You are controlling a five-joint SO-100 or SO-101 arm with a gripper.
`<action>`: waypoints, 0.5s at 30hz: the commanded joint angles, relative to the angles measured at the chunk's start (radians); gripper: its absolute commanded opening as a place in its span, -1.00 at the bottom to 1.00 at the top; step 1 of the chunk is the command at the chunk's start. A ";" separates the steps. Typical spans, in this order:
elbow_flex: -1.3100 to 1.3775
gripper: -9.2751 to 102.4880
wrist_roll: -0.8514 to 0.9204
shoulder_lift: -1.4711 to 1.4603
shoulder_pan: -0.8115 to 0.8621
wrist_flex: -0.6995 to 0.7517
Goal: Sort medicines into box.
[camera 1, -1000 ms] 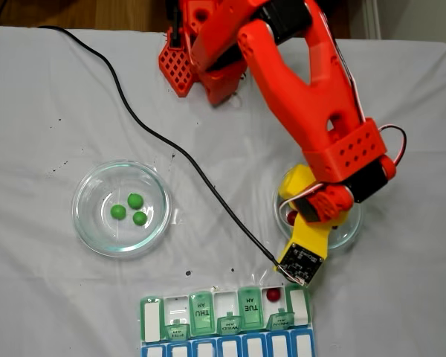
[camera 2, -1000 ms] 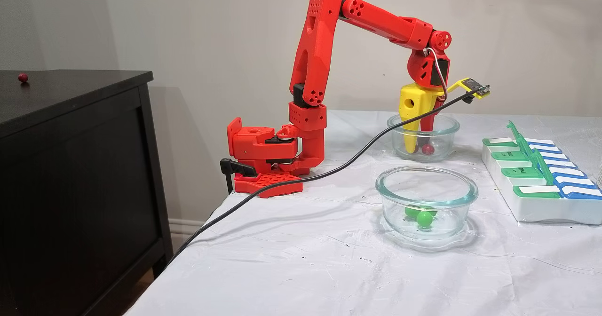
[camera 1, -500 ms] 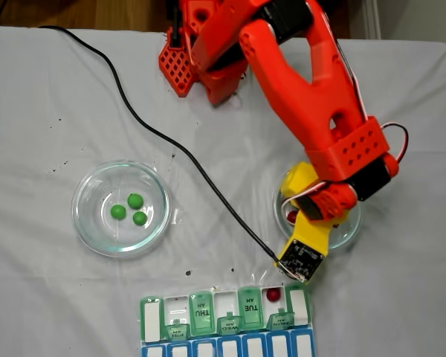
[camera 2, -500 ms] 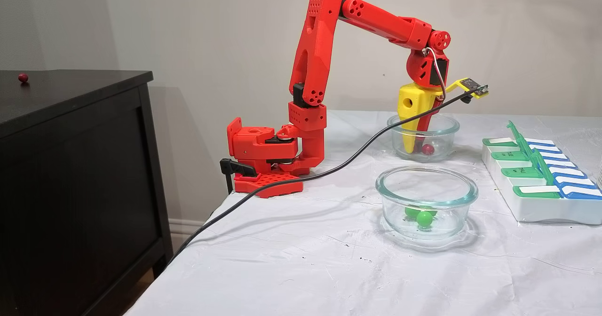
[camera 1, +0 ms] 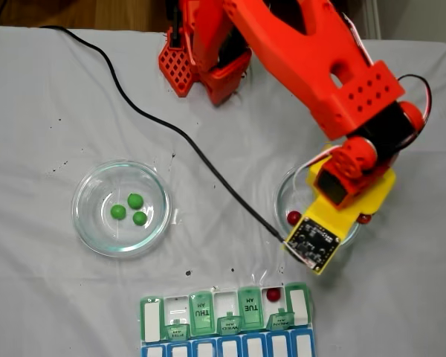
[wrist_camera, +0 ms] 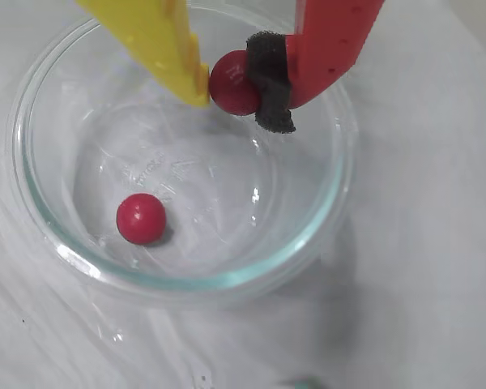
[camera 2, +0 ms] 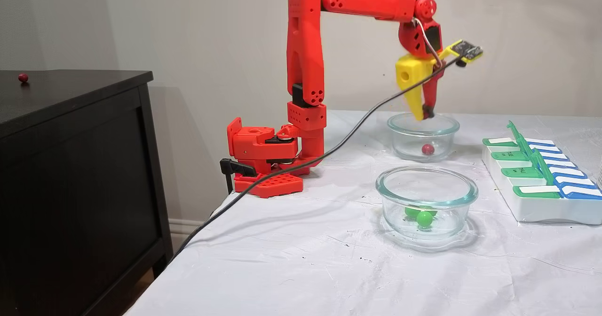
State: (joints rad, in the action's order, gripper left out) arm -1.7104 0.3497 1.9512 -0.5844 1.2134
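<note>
Your gripper [wrist_camera: 231, 85] pinches a glossy red ball [wrist_camera: 233, 81] just above the round glass dish's rim [wrist_camera: 324, 219], so keep squeezing and carry it gently toward the green-lidded pill organiser [camera 1: 227, 321] at the near edge.

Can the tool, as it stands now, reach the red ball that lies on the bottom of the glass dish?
Probably not yet. The tool is shut on a red ball above the dish, so its jaws are occupied. The dish is open-topped, and nothing covers the other red ball.

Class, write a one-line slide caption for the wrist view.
Gripper pinches a red ball above a glass dish holding another red ball.
</note>
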 commanded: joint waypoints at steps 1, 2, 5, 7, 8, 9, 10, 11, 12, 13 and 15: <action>0.193 -0.84 0.002 0.146 0.138 0.031; 0.206 -0.84 0.003 0.143 0.186 0.034; 0.230 -0.84 0.025 0.132 0.311 0.058; 0.236 -0.84 0.032 0.121 0.365 0.071; 0.235 -0.84 0.026 0.106 0.385 0.072; 0.235 -0.84 0.026 0.086 0.399 0.074; 0.227 -0.84 0.023 0.066 0.410 0.058; 0.218 -0.84 0.018 0.054 0.417 0.040; 0.209 -0.84 0.015 0.038 0.426 0.017; 0.202 -0.84 0.017 0.017 0.437 -0.006; 0.204 -0.84 0.014 -0.032 0.463 -0.028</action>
State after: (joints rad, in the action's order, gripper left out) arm -1.5708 0.3682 1.9390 -0.1641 1.2303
